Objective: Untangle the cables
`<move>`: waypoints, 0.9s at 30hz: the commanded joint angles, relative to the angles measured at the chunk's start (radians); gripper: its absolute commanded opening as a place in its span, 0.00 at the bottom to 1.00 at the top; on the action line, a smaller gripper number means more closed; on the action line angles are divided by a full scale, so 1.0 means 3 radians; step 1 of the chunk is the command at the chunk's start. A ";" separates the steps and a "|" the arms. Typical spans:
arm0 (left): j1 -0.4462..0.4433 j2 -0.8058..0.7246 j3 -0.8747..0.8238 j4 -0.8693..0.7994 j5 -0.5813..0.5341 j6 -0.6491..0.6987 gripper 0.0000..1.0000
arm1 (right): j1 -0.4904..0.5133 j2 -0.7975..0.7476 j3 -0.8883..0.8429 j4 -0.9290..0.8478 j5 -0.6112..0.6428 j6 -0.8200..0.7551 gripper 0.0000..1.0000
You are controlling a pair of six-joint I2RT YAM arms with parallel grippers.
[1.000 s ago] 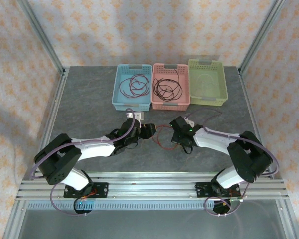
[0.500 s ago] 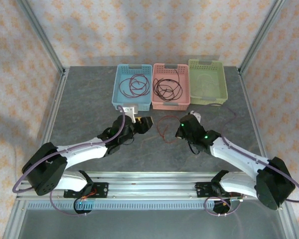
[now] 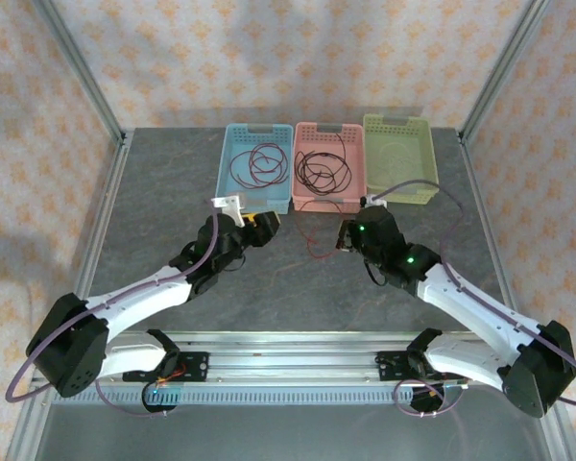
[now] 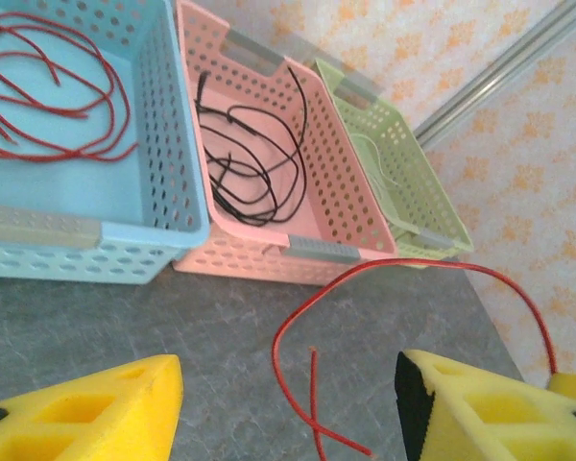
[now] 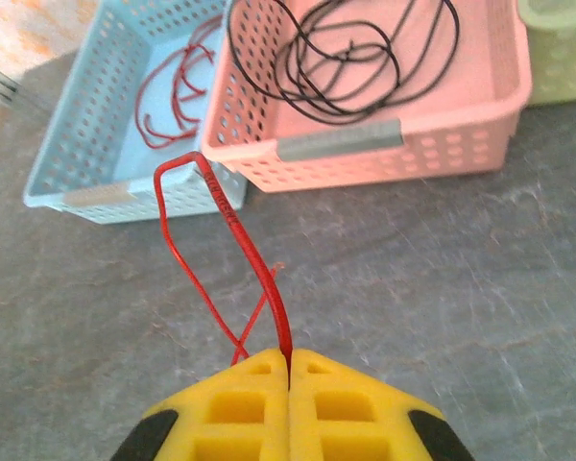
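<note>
A loose red cable (image 3: 314, 246) hangs over the grey table between my two grippers, in front of the baskets. My right gripper (image 3: 346, 238) is shut on one end of it; in the right wrist view the red cable (image 5: 260, 279) rises from the closed yellow pads (image 5: 289, 363) and loops back down. My left gripper (image 3: 260, 223) stands open, and the red cable (image 4: 273, 354) hangs beyond its yellow fingers (image 4: 86, 413), touching neither. More red cables (image 3: 257, 163) lie in the blue basket, black ones (image 3: 322, 171) in the pink, a whitish one (image 4: 379, 163) in the green.
Three baskets stand side by side at the back of the table: blue basket (image 3: 254, 206), pink basket (image 3: 328, 203), green basket (image 3: 399, 195). Metal frame posts rise at the back corners. Bare grey tabletop stretches to the left and right of the arms.
Both arms have stretched away from their bases toward the baskets. The right gripper carried the red cable's end back with it. The left gripper's jaws have widened.
</note>
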 commanded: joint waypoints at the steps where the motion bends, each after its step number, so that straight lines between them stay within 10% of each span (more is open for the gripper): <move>1: 0.0114 -0.0081 0.0130 -0.0148 0.0093 0.0124 0.63 | 0.0014 0.0042 0.0172 0.0053 0.0000 -0.0081 0.00; 27: 0.0991 0.0490 0.0773 -0.0016 0.0489 0.0461 0.65 | 0.0014 0.1804 0.2040 0.0422 -0.0207 -0.0119 0.00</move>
